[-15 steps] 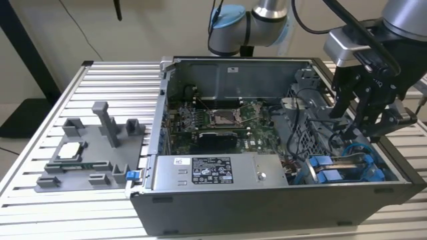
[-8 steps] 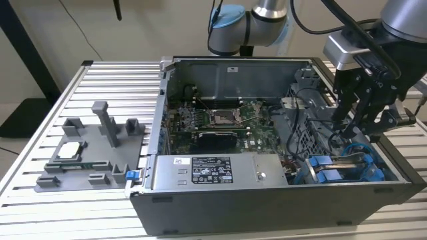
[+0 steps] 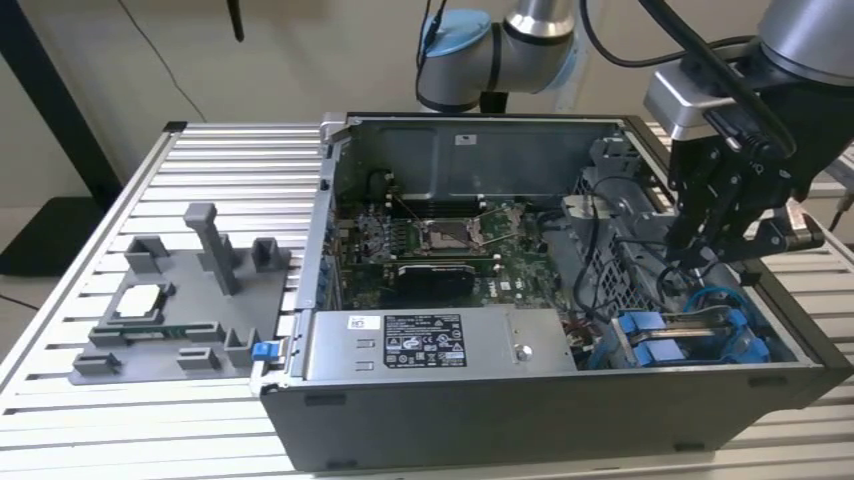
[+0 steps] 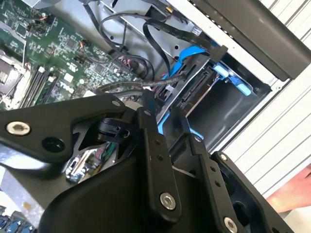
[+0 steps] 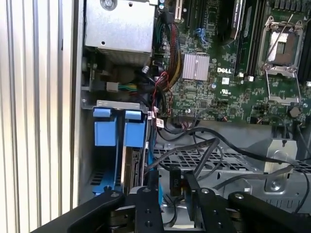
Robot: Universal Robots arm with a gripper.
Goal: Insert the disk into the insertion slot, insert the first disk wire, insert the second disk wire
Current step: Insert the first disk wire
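The exterior view looks down obliquely from well back, taking in the whole open dark-grey metal computer case (image 3: 534, 400) and the ribbed silver aluminium worktop (image 3: 227, 170) to its far edge. Both wrist views ride just behind the black metal gripper (image 5: 170, 194), close above the case's inside. All three share the green circuit motherboard (image 3: 441, 240) and the grey insertion slot (image 3: 681, 335) with bright blue plastic rails.

Noted matt black metal on the gripper (image 5: 171, 183), glossy blue plastic along the insertion slot (image 5: 133, 134), dull grey sheet metal on the computer case (image 3: 534, 412).
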